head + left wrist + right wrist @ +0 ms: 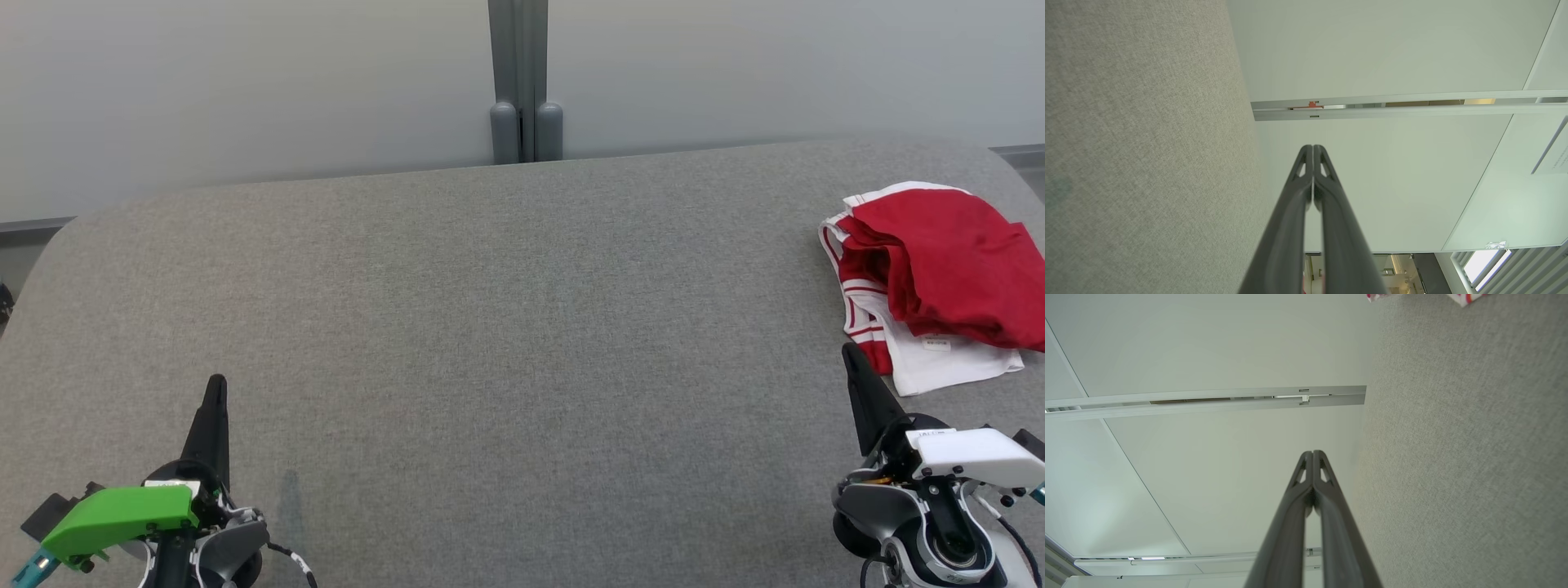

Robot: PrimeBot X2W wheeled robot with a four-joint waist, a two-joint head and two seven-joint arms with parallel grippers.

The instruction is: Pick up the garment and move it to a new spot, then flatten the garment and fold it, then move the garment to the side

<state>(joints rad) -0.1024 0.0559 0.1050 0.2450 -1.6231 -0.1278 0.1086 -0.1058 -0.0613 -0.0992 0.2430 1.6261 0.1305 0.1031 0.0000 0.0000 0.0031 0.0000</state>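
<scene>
garment [939,278]: red and white, in a loose folded heap at right edge of grey table [490,327] | left gripper [215,392]: fingers pressed together, empty, far from garment | right gripper [849,359]: fingers together, empty, just beside garment | progress: looks set aside; fold untidy

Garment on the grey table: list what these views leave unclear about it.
- Head view: the red and white garment is cut off by the right edge, so its full extent is unknown.
- Head view: it lies bunched; its type and underside are hidden by its own folds.
- Head view: its small label is too small to read.
- Right wrist view: the top edge leaves mere scraps of it.
</scene>
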